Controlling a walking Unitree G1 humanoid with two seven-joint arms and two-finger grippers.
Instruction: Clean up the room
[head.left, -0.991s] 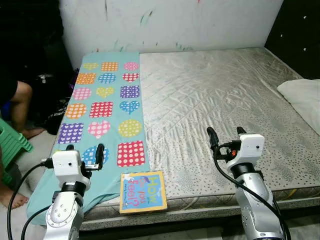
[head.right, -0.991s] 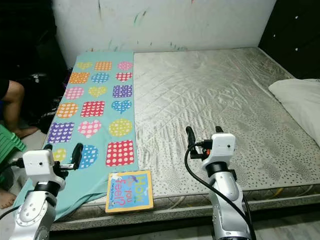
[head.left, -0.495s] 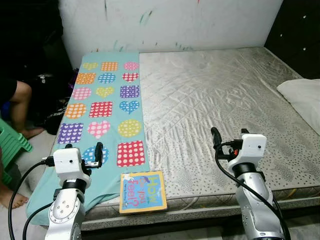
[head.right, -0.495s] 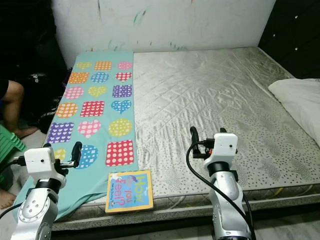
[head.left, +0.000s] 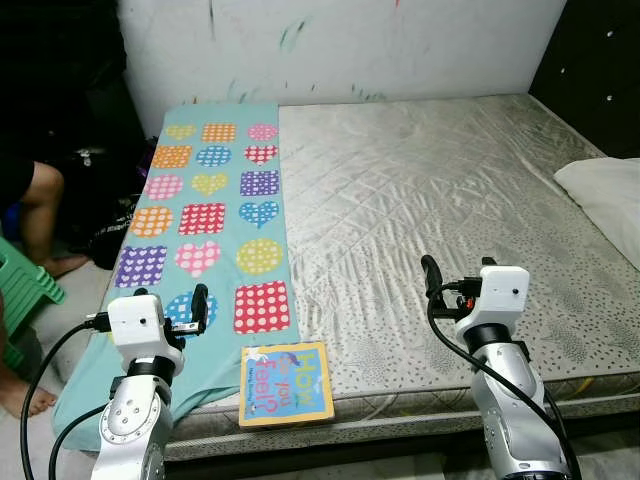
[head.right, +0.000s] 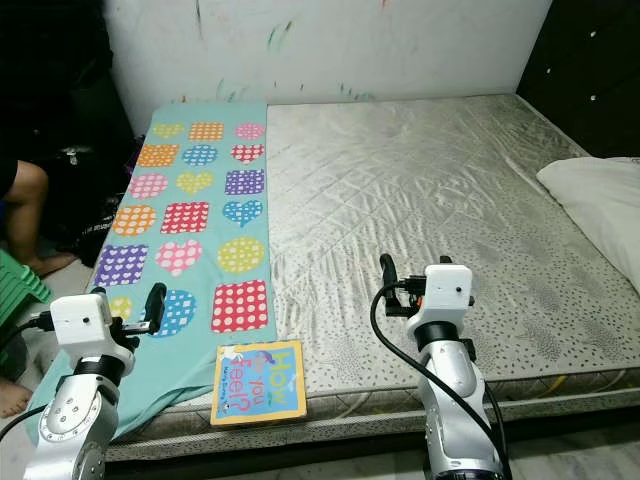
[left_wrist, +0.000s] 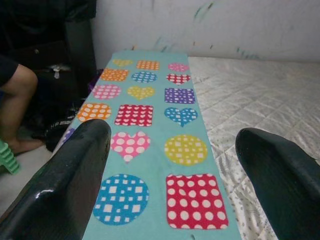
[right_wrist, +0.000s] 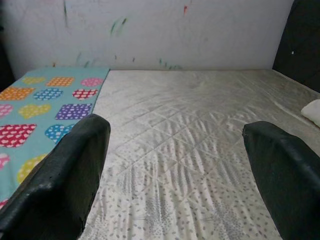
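A children's board book with a blue cover and yellow border lies flat at the near edge of the bed, partly over the mattress rim. A teal blanket printed with colourful hearts, squares and circles runs along the bed's left side. My left gripper hovers open over the blanket's near end, left of the book, with nothing between its fingers. My right gripper stands open above the bare mattress, right of the book, and is also empty.
A white pillow lies at the bed's right edge. A person's leg and a green stool are on the floor to the left. A paint-marked white wall backs the bed.
My right gripper has sunk a little and drifted slightly right. The left gripper has edged a touch to the right. Book and blanket have not moved.
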